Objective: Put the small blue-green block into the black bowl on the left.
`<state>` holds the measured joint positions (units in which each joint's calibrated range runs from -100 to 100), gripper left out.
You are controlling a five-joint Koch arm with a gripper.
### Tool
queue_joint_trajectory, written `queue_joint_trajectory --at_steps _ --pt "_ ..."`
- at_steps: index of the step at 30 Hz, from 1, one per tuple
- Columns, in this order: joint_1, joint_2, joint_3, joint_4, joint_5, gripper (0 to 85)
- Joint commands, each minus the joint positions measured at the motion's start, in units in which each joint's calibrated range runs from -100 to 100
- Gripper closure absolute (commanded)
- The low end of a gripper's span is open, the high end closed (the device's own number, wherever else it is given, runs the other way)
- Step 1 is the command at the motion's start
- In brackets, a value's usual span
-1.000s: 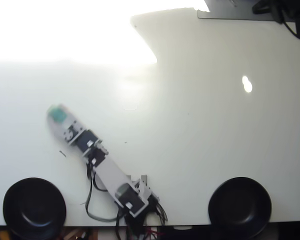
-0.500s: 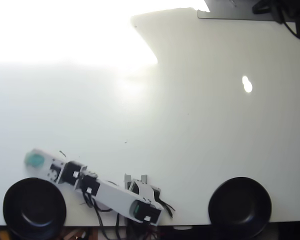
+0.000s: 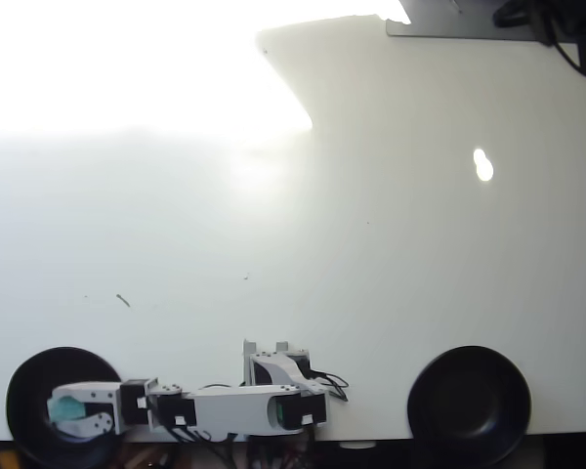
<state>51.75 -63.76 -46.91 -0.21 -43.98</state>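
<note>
In the overhead view the black bowl (image 3: 21,393) sits at the bottom left of the white table. The arm lies stretched leftward along the front edge, and my gripper (image 3: 66,410) hangs over the bowl's middle. Its two white fingers (image 3: 82,394) close around the small blue-green block (image 3: 70,409), which shows as a teal patch between them, above the inside of the bowl. I cannot tell whether the block touches the bowl's floor.
A second black bowl (image 3: 469,401) stands at the bottom right. The arm's base (image 3: 273,366) is at the front edge in the middle. Strong glare washes out the table's upper left (image 3: 127,68). A dark object and cables (image 3: 557,24) lie at the top right.
The arm has swung from the left middle of the table down to the front edge, carrying the block. The gripper went from beside the left bowl's rim to over its middle.
</note>
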Motion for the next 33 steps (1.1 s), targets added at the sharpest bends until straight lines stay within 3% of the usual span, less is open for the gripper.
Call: queue_joint_trajectory --at_steps 1,15,18,19,25,28,33 --pt "0.7 -2.1 4.2 -0.3 0.3 82.3" --pt "2.0 -2.3 2.7 -2.1 2.1 81.9" --pt "2.1 -2.2 2.7 -2.0 2.2 60.3" --pt "2.0 -2.2 2.7 -2.1 2.2 56.8" --pt "1.4 -2.2 2.7 -1.9 2.3 48.6" --pt "0.8 -2.5 3.1 -1.9 5.1 48.7" --pt "-2.8 -5.1 3.1 -1.4 13.4 48.8"
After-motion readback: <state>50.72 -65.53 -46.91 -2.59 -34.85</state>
